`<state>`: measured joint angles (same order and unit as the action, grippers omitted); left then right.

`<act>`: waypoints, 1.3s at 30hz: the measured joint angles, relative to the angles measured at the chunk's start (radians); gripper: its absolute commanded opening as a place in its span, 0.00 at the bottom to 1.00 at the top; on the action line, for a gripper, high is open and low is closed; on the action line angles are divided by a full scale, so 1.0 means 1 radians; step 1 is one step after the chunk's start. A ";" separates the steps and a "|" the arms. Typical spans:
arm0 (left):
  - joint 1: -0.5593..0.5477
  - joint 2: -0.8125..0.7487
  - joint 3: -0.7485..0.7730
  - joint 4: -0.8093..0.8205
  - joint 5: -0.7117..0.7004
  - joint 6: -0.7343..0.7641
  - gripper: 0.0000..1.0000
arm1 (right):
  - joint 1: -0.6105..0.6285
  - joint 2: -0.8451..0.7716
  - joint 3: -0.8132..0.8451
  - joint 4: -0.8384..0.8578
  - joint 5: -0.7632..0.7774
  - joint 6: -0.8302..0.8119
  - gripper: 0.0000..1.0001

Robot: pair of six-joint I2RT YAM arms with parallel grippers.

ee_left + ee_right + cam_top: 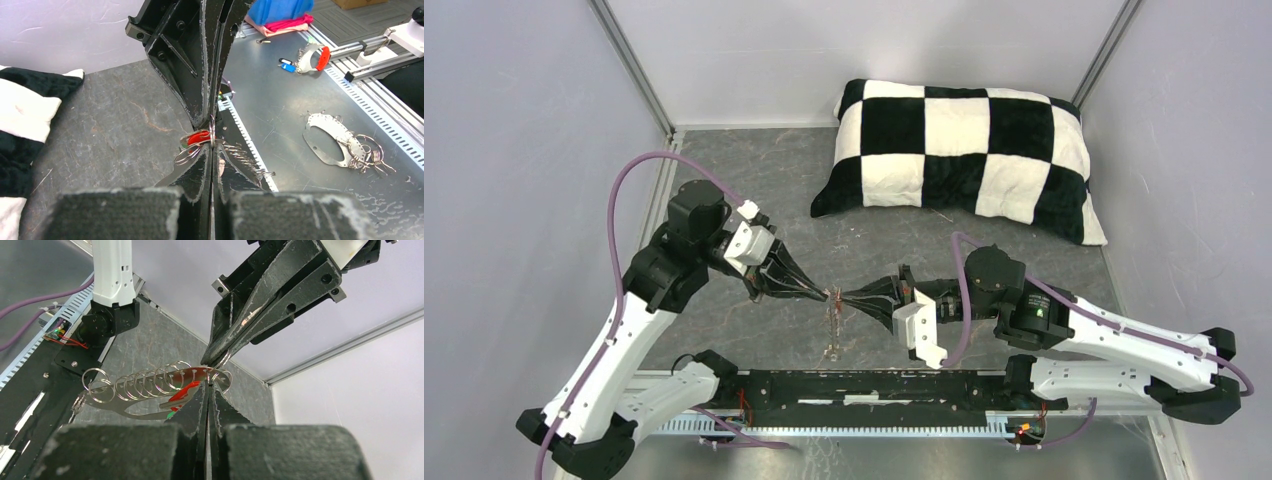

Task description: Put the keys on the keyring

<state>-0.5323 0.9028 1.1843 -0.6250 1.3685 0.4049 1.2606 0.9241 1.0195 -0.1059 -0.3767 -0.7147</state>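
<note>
My two grippers meet tip to tip above the middle of the mat. The keyring [125, 390] shows as a flat grey metal loop carrying several small split rings. It hangs below the tips in the top view [831, 328]. My right gripper [207, 385] is shut on its edge. My left gripper [212, 148] is shut on one of its split rings [212, 131]. The red-headed key [184, 391] lies against the loop just left of my right fingertips and also shows in the left wrist view [198, 137]. The green head [172, 414] peeks out below it, mostly hidden.
A black-and-white checkered pillow [959, 155] lies at the back right of the grey mat [754, 190]. A black rail [874, 385] runs along the near edge. Beyond it, on a metal bench, lie other ring-carrying plates [332, 140]. Grey walls stand on the left, the right and behind.
</note>
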 measured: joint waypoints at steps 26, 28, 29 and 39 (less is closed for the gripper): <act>0.000 -0.026 0.000 0.000 -0.036 0.000 0.02 | 0.008 0.022 0.033 0.010 0.010 0.012 0.00; 0.000 -0.026 0.000 0.000 -0.041 0.000 0.02 | 0.008 0.022 0.033 0.010 0.010 0.012 0.00; 0.000 -0.026 0.000 0.000 -0.043 0.000 0.02 | 0.008 0.022 0.033 0.010 0.010 0.012 0.00; 0.000 -0.026 0.000 0.000 -0.061 0.000 0.02 | 0.007 0.022 0.033 0.010 0.011 0.013 0.00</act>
<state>-0.5327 0.8768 1.1843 -0.6254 1.3079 0.4049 1.2678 0.9459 1.0527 -0.0956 -0.3660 -0.7013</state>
